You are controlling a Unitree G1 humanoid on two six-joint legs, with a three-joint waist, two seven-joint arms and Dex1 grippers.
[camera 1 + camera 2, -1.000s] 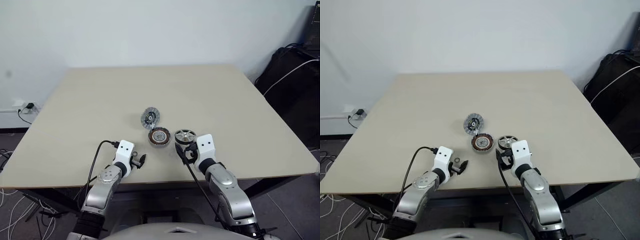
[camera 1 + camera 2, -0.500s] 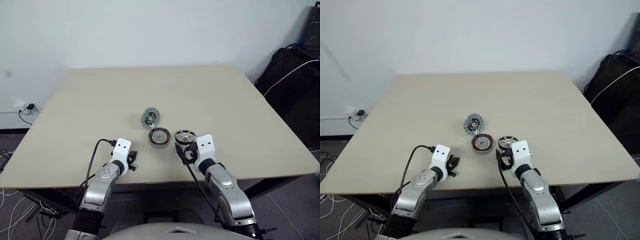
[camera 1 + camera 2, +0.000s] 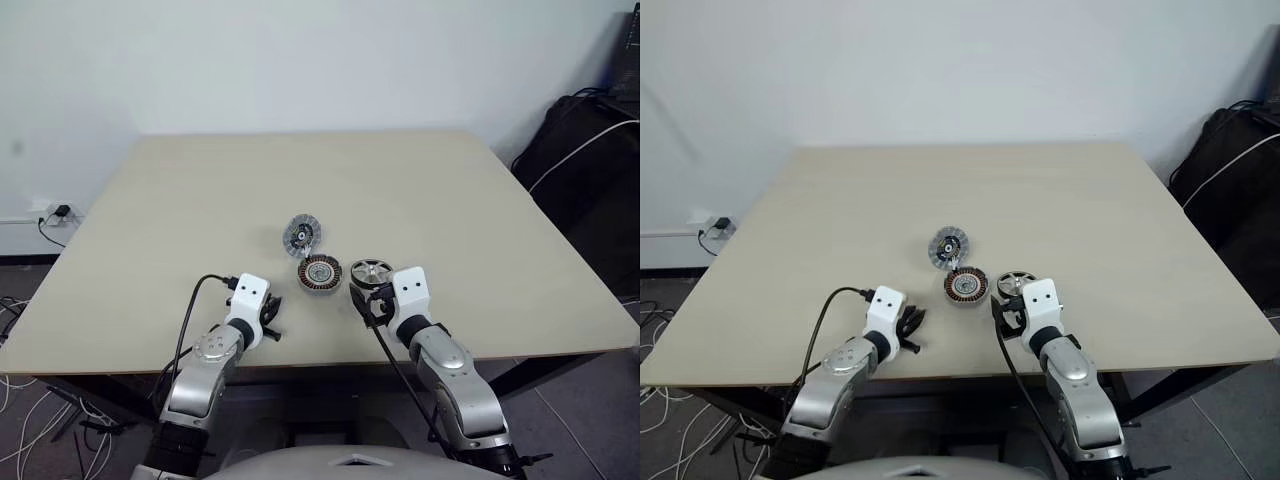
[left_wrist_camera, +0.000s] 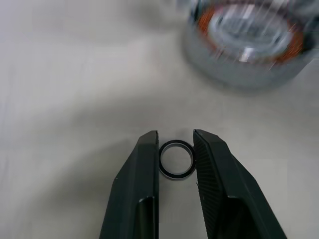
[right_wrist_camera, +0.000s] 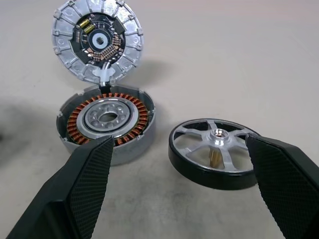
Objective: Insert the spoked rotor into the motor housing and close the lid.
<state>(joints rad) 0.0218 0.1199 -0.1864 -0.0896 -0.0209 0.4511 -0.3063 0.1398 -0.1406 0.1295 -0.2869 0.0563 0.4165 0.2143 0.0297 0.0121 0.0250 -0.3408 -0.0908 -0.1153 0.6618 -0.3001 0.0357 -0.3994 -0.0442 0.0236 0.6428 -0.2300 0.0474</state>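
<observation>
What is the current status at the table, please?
Left gripper closed on small black ring. Right gripper open, short of spoked rotor. Motor housing still holding its copper-wound stator, lid open.

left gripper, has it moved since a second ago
Yes. The left gripper has drawn slightly in from the motor housing, fingers narrowed around a small ring.

Head pair: high, facing forward and down over the table [image 3: 180, 200], set back from the motor housing [image 3: 318, 272]; left wrist camera: close, looking along its claw [image 4: 174, 144] toward the housing beyond; right wrist camera: near, low, facing the housing; all views share the housing.
</observation>
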